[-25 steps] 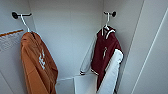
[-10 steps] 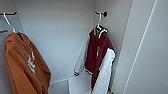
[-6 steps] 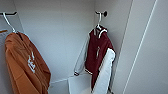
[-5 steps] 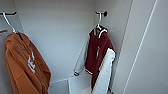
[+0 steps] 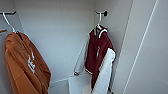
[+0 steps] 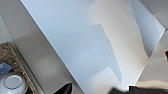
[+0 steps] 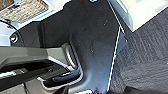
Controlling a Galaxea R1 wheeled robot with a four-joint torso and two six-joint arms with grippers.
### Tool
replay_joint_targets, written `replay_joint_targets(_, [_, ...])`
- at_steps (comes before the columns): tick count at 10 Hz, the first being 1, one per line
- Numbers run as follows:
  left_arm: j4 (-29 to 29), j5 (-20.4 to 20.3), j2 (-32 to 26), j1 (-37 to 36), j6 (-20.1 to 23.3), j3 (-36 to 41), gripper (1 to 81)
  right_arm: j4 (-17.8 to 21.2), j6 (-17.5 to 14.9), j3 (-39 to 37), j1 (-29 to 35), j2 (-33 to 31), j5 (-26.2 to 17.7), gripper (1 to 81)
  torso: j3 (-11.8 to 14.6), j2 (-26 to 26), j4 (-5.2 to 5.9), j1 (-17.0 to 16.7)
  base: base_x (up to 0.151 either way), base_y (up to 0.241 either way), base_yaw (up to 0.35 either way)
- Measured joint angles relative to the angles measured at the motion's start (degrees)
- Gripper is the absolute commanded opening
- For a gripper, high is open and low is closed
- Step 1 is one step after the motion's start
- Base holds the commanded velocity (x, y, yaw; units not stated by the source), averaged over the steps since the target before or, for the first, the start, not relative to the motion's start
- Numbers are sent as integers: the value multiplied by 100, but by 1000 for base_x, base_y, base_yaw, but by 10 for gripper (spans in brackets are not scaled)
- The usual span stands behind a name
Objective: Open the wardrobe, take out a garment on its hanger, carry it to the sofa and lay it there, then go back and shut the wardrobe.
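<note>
Since the wardrobe (image 5: 140,50) stands open, the step in hand is taking out the garment (image 5: 98,53), which hangs on its hanger (image 5: 99,20) near the right inner corner. Both claws are apart; the next move calls for reaching up to the hanger's hook.

Left gripper's dark fingertip (image 6: 65,89) shows at the frame's bottom edge — right wrist's dark plate (image 7: 95,45) spans mid-frame

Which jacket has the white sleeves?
The dark red jacket, hanging on the white hanger at the right of the wardrobe. The other jacket, on the left, is orange all over, sleeves too.
</note>
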Motion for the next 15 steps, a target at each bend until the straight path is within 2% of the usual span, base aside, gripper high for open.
replay_joint_targets(6, [0, 601, 52, -1145, -501, 80, 811, 0, 0, 0, 2, -2, 0, 811, -4, 2, 2, 2, 0, 0, 0])
replay_joint_targets(9, [-2, 837, 358, -1833, -1065, 141, 811, 0, 16, 0, 9, -2, 0, 811, -9, 5, 0, 2, 0, 0, 0])
replay_joint_targets(13, [-30, 962, 830, -2829, -2092, 289, 811, -2, 16, 0, 79, -2, -2, 811, -11, 7, 0, 4, 0, 0, 0])
replay_joint_targets(15, [-39, 1019, 957, -3245, -2864, 293, 811, 0, 16, 0, 101, -2, 0, 811, -11, 9, 0, 4, 0, 0, 0])
